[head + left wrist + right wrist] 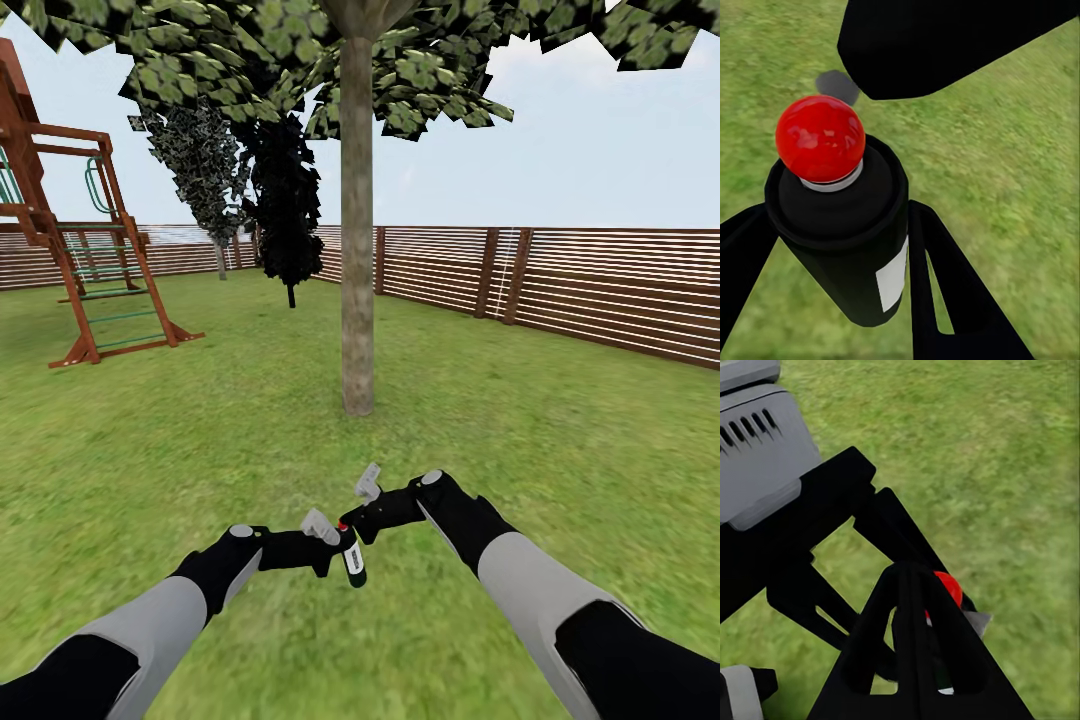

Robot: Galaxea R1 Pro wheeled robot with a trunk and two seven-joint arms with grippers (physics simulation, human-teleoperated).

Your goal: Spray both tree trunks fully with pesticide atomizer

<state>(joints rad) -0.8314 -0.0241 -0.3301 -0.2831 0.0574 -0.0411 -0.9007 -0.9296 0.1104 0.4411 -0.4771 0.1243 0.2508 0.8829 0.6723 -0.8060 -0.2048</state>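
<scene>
My left pincer holds the pesticide atomizer; my right pincer's opening I cannot tell; tree trunk at 12 o'clock.

Wooden playset at left — dark cone-shaped trees beyond, pale sky above.
</scene>
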